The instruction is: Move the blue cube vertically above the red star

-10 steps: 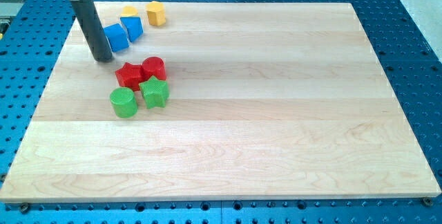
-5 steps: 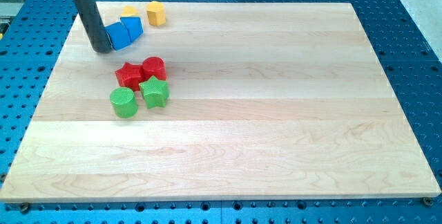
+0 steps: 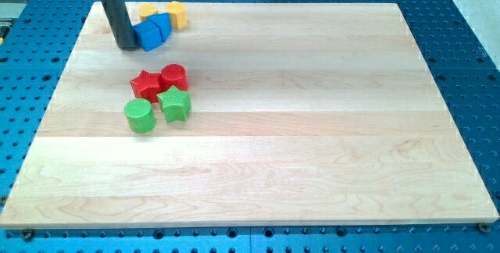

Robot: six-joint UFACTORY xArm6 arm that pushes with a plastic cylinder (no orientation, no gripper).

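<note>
**Tip Beside the Blue Blocks**

My tip (image 3: 126, 47) was seen near the counter's (image 3: 312, 128) top left, touching the left side of a blue block (image 3: 146, 37). The blue triangular block was pressed just behind that block, next to two yellow blocks (image 3: 177, 15). The red star (image 3: 145, 85) was found lower down, well apart, beside a red cylinder (image 3: 174, 76), a green star (image 3: 175, 105) and a green cylinder (image 3: 140, 116). No gripper was there to be seen.

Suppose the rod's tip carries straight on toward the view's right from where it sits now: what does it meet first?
My tip already sits against the left side of a blue block; that comes first, with the second blue block just behind.
</note>
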